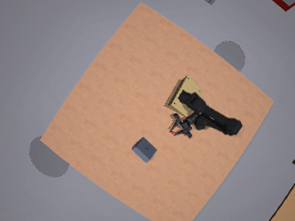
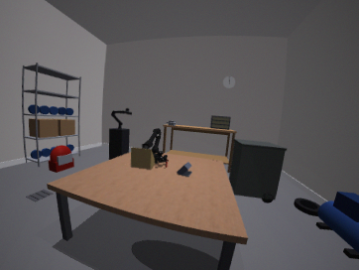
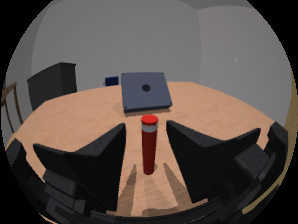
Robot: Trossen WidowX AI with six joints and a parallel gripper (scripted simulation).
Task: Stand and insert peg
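The red peg stands upright on the wooden table with its white band near the top, just under its red cap. My gripper is open. Its two dark fingers flank the peg with a visible gap on each side. The grey-blue sloped panel sits on the table beyond the peg. Its single dark hole is in the middle of its face.
A tan box stands on the table under the arm's base. Off the table there are a dark cabinet, a shelf rack and a second table.
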